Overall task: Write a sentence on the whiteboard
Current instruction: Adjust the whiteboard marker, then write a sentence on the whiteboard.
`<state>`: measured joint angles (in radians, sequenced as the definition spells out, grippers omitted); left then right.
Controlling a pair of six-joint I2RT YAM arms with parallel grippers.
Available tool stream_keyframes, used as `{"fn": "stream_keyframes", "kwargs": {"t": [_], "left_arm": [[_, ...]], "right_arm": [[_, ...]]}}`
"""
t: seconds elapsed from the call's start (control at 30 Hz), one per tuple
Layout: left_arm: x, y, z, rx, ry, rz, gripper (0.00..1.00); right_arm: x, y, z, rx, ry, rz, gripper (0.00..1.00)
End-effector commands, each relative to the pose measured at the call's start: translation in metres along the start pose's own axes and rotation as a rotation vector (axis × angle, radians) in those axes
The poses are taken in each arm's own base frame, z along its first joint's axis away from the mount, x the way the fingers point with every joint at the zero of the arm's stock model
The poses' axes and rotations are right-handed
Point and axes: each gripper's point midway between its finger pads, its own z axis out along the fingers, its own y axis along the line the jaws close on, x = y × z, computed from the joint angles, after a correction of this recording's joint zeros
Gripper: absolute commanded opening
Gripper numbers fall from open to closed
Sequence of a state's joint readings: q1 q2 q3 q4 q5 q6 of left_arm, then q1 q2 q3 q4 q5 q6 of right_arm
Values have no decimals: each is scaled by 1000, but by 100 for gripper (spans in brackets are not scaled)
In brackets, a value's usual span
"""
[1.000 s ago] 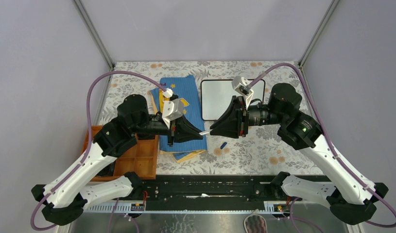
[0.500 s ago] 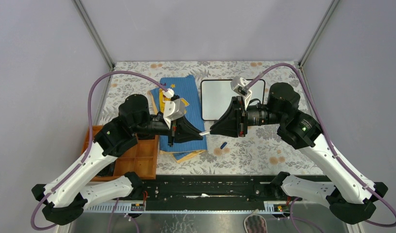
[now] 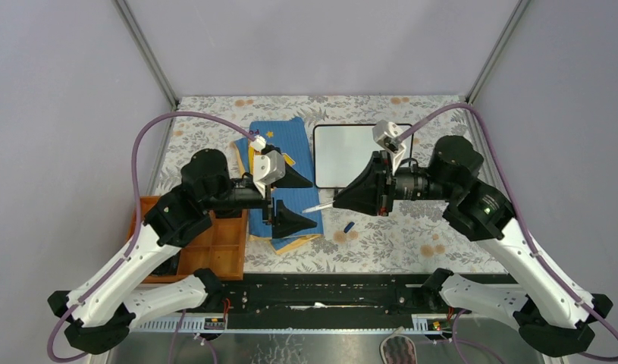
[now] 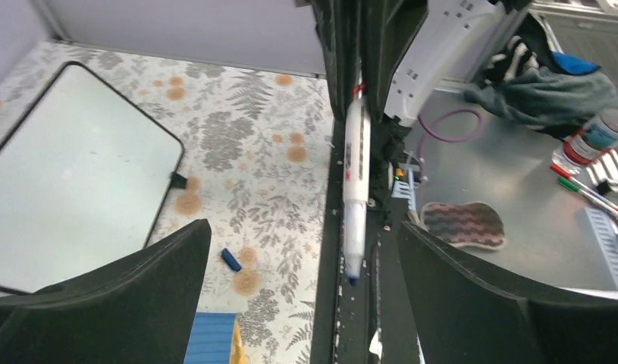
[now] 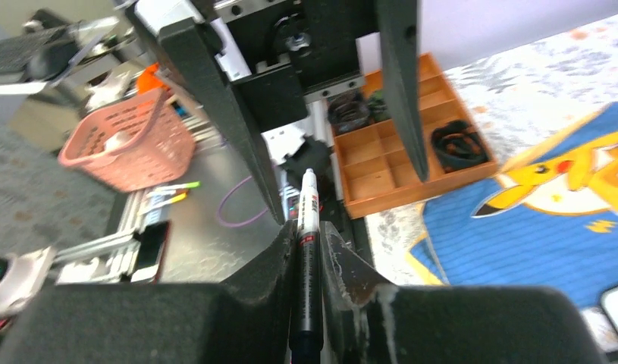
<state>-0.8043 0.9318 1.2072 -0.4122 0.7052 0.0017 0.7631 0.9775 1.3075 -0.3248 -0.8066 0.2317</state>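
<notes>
The top camera looks down from above the near edge over the whole desk (image 3: 412,243), while the 2 wrist cameras face each other closely, sharing the marker (image 4: 356,152), the left also seeing the whiteboard (image 4: 70,174).

The floral-patterned table (image 3: 412,235) bears the whiteboard (image 3: 343,152), a blue cartoon cloth (image 3: 287,140), a wooden tray (image 3: 224,246) and a small blue cap (image 3: 349,226).

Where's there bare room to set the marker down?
Bare floral tablecloth lies near-right, between the small blue cap, the white black-framed whiteboard and the black near rail. Another strip runs far-left, beside the blue cartoon-print cloth. The middle is crowded: the open left gripper and the right gripper gripping the white marker meet there.
</notes>
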Motion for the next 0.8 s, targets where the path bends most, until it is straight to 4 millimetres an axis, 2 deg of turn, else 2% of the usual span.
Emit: {"fn": "stream_keyframes", "kwargs": {"t": [0.0, 0.1, 0.2, 0.33, 0.4, 0.47, 0.53, 0.6, 0.7, 0.77], "left_arm": [[-28, 24, -15, -194, -123, 62, 99], [-35, 39, -29, -327, -201, 74, 99], [-34, 52, -38, -423, -257, 65, 99], [-18, 72, -39, -515, -288, 19, 99], [-4, 90, -37, -590, -296, -34, 99], [18, 119, -36, -718, -267, -106, 99], [48, 152, -37, -879, -163, -204, 99], [81, 170, -26, -919, -39, -275, 99], [110, 193, -17, -953, -3, -386, 99], [117, 209, -16, -955, -52, -463, 99]], "right_arm": [[-24, -23, -17, 223, -131, -86, 0], [-29, -58, -34, 447, -190, -93, 0], [-23, -102, -60, 723, -230, -60, 0], [13, -158, -101, 1086, -208, -7, 0], [36, -177, -116, 1216, -184, 17, 0], [53, -188, -131, 1311, -196, 31, 0], [68, -195, -139, 1368, -214, 50, 0], [76, -198, -145, 1400, -227, 61, 0], [86, -201, -146, 1410, -226, 74, 0], [90, -204, -145, 1412, -225, 80, 0]]}}
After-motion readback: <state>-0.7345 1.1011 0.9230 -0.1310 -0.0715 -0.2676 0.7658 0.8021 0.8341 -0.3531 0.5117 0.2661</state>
